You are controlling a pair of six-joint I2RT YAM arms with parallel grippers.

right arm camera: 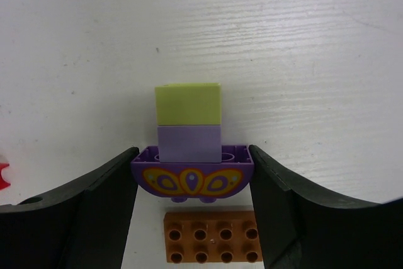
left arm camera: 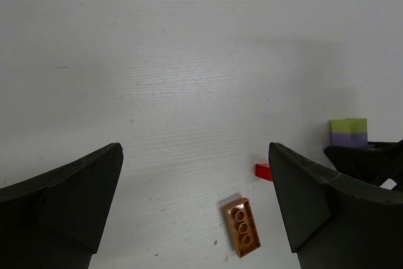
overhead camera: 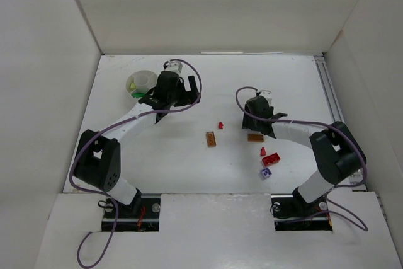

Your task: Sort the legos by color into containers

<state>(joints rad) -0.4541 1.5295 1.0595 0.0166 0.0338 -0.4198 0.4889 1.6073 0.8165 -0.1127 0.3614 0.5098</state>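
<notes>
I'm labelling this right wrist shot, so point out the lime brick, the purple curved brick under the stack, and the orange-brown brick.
lime brick [right arm camera: 188, 103]: right wrist view, its flat face.
purple curved brick [right arm camera: 192, 181]: right wrist view, its patterned front.
orange-brown brick [right arm camera: 211, 236]: right wrist view, its studded face.

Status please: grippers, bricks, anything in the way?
Left gripper open, empty. Right gripper shut on purple curved plastic brick stack. Orange-brown flat brick close by.

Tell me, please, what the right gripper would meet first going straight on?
Most likely the table top; the purple curved brick, with lilac brick and lime brick stacked on it, is already between the right gripper's fingers.
</notes>
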